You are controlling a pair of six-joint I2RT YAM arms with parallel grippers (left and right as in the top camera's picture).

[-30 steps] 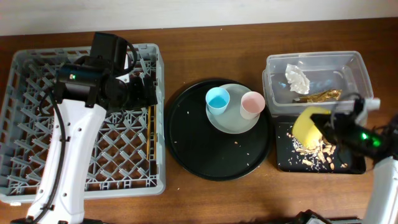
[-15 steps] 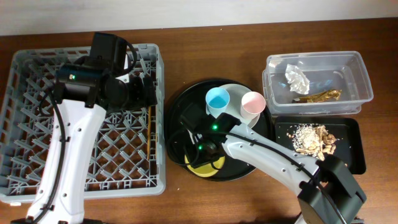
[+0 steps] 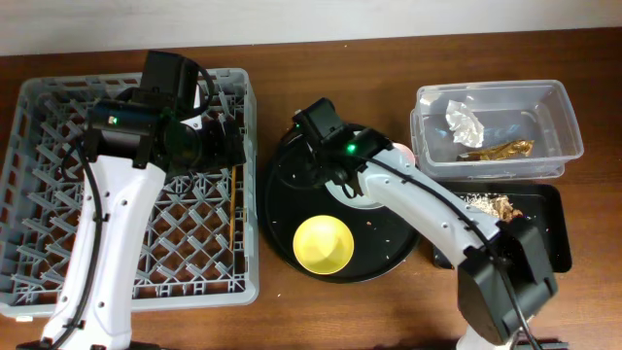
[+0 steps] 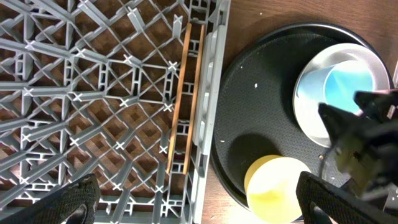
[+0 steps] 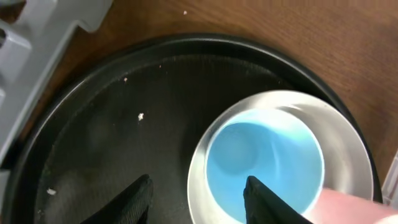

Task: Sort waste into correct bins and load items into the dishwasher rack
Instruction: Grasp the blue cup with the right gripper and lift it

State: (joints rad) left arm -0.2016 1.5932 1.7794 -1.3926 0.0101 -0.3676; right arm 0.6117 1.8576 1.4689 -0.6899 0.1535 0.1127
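The round black tray (image 5: pixel 106 137) is seen as matt plastic with a finely pebbled floor and a smoother, faintly shining rim, and a smooth yellow bowl (image 3: pixel 323 244) with a soft sheen and a smooth light-blue cup (image 5: pixel 264 165) of plastic look are borne on it. Left of the tray, the dishwasher rack (image 3: pixel 146 290) is shown as dull grey moulded plastic, with bare pale wood seen in the chopsticks (image 4: pixel 179 99). Right of the tray, a clear glossy plastic tub (image 3: pixel 564 107) is seen with a crumpled white paper tissue (image 3: pixel 465 122) and a shiny gold foil-like wrapper (image 3: pixel 501 149), and brown satin wood grain is shown by the table (image 3: pixel 340 311).

Yellow bowl (image 3: pixel 324 244) released (upright); right gripper (image 5: pixel 198 186) now over blue cup (image 5: pixel 264 162).
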